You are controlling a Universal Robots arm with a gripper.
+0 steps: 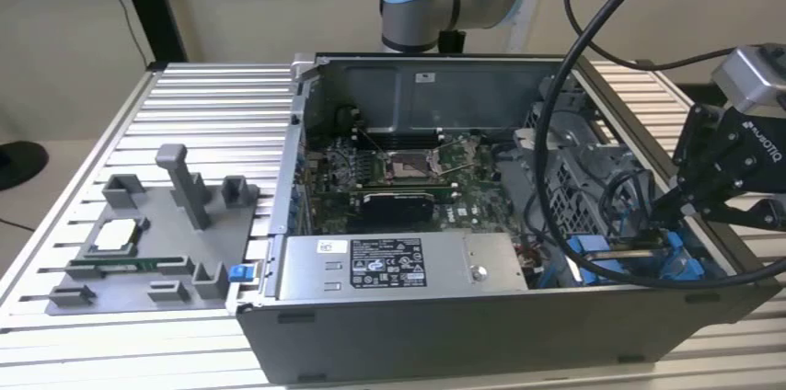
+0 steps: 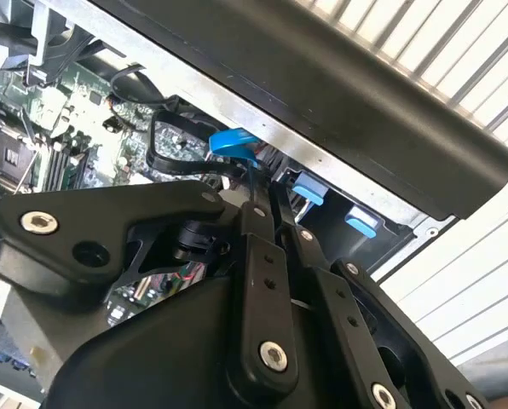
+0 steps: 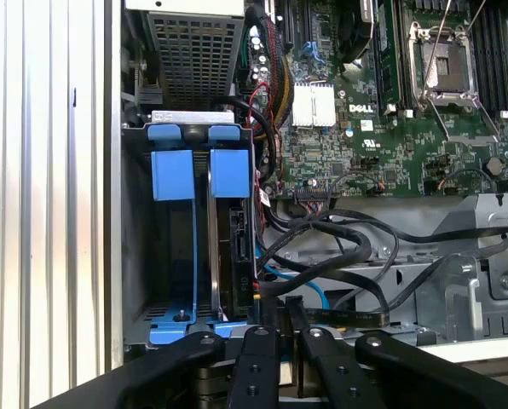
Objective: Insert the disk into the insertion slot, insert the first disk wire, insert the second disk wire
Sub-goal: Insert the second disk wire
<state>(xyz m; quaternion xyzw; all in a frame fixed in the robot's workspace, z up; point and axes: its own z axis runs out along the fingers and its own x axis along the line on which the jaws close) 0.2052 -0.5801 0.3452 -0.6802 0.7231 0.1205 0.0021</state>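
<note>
Your black claw (image 3: 276, 317) hangs inside the open grey metal computer case (image 1: 491, 335), just beside the flat silver-grey disk (image 3: 235, 247). The disk stands on edge in the grey metal insertion slot (image 3: 173, 175) with bright blue rails. Black cables (image 3: 348, 256) loop beside the disk. The claw is clamped shut.

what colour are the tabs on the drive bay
The tabs are bright blue, clearest in the first wrist view.
</note>
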